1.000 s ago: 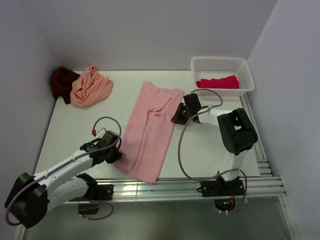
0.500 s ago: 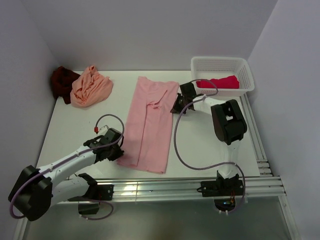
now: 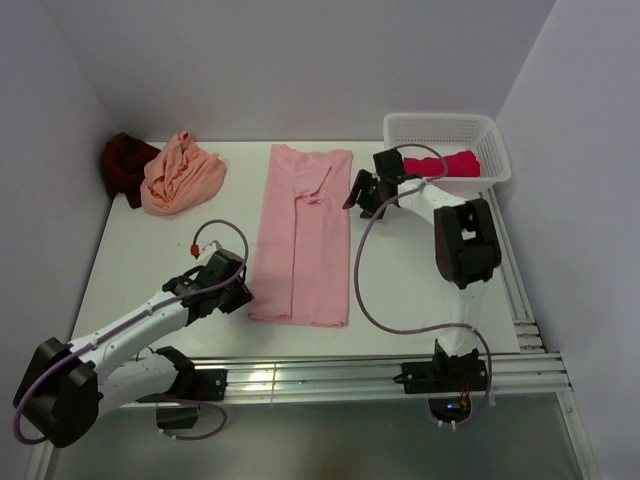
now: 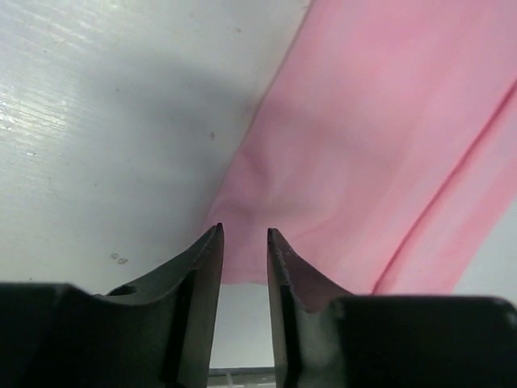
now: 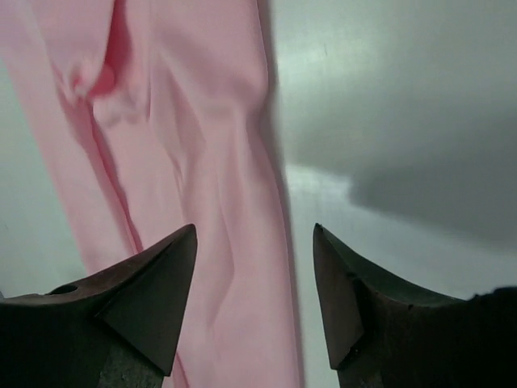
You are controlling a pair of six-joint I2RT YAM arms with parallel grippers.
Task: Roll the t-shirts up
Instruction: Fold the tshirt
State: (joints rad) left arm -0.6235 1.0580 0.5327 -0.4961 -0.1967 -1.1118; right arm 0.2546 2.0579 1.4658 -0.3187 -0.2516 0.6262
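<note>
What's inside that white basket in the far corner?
A crimson-pink t-shirt lies bunched inside the white basket. It covers the basket floor beneath it, and the near wall hides its lower edge, so whether anything else lies underneath cannot be seen.

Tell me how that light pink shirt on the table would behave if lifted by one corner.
Probably floppy: the light pink shirt lies flat with soft wrinkles, so it would likely drape and sag. It looks thin, so likely light. It may slide easily on the smooth white table.
</note>
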